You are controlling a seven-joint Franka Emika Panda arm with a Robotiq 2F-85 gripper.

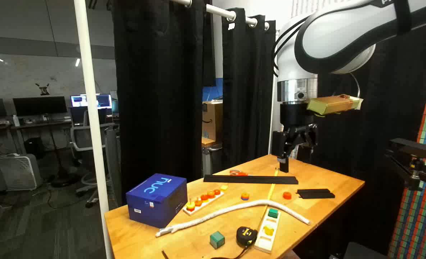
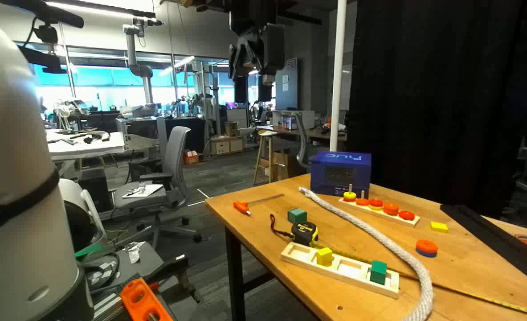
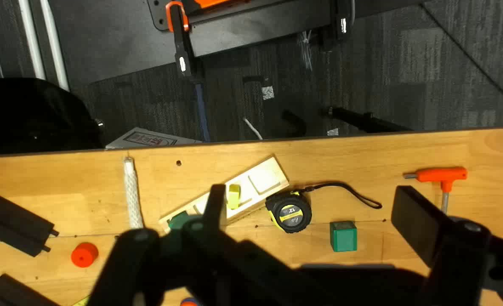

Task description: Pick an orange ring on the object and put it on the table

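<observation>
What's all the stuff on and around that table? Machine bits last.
Table: one, light wood, beneath the objects
NUC box: one, blue, near table's edge
Peg rack: one, pale wood, beside the box
Small rings: several, mostly orange, rack and table
Compartment tray: one, pale wood, table
Green blocks: two, green, tray and table
Yellow blocks: two, yellow, tray and near rack
Tape measure: one, black and yellow, beside tray
Rope: one, white, table
Strips: at least two, black, table
Scissors: one, orange-handled, beside a strip
T-handle hex key: one, orange, table
Curtains: several, black, beyond table
Claw: one, black, open above table
Arm: one, white and black, carrying claw
</observation>
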